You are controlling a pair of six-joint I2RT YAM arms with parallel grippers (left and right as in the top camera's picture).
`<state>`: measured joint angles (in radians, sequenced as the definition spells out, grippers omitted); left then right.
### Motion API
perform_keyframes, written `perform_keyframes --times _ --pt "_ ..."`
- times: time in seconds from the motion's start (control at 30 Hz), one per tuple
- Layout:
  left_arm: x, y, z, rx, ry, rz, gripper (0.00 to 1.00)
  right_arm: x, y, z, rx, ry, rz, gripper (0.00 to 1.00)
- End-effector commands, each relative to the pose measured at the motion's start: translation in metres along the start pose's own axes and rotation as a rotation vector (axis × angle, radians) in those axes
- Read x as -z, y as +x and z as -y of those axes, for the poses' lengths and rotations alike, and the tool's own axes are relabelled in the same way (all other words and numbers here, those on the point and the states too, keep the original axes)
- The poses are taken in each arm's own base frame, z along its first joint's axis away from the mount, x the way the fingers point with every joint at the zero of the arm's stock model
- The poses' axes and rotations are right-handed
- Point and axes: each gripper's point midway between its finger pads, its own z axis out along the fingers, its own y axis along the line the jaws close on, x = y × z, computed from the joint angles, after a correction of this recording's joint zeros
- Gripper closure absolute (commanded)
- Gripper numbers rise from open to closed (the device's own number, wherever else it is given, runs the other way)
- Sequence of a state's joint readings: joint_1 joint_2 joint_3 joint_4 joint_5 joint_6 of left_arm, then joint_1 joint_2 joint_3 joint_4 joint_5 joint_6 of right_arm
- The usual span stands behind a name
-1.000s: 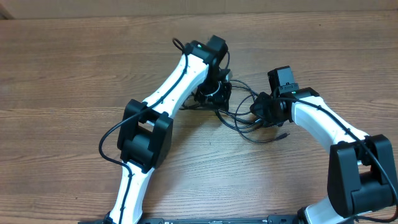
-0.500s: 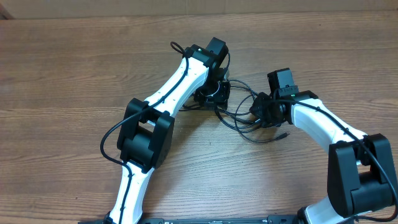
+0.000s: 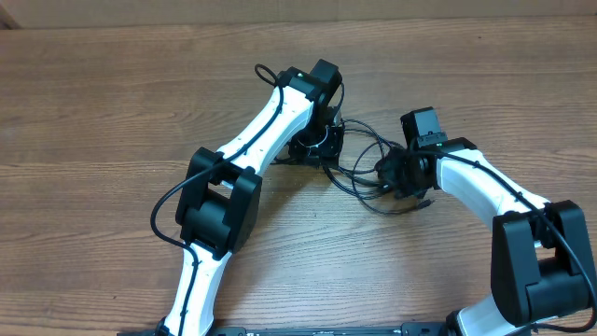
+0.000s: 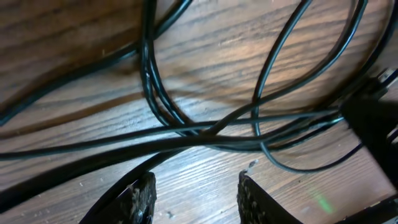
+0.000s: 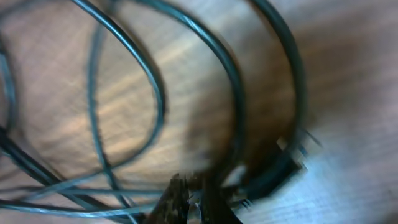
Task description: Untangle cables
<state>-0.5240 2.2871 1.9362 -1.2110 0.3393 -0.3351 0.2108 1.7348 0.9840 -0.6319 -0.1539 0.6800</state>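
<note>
Woodgrain table (image 3: 93,112) bears looped black cables (image 3: 355,177), pale backdrop (image 3: 420,8) perhaps cardboard.

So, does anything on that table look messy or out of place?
Only the cables: thin black cords lie in crossed, overlapping loops near the middle of the wooden table, clearly tangled. Nothing looks spilled or broken as far as these views show.

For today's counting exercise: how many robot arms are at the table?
2. Left arm reaches in from bottom left, right arm from bottom right; both meet at the cables.
</note>
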Motion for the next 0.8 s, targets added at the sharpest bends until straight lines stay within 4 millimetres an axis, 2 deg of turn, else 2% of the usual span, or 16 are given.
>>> perform_keyframes --times 0.0,0.23,0.43,0.77 --pt "0.006 0.0 0.006 -0.009 0.001 0.025 0.57 -0.005 0.012 0.011 -0.021 0.037 -0.05 0.93" --pt "0.006 -0.001 0.006 -0.01 0.003 0.028 0.57 -0.002 0.029 0.026 -0.038 0.101 -0.12 0.93" --pt "0.006 -0.001 0.006 -0.01 0.002 0.029 0.56 -0.001 0.042 0.02 -0.042 0.059 -0.189 0.9" --pt "0.006 -0.003 0.007 -0.012 0.004 0.033 0.56 0.005 0.063 0.032 -0.068 0.11 -0.274 0.91"
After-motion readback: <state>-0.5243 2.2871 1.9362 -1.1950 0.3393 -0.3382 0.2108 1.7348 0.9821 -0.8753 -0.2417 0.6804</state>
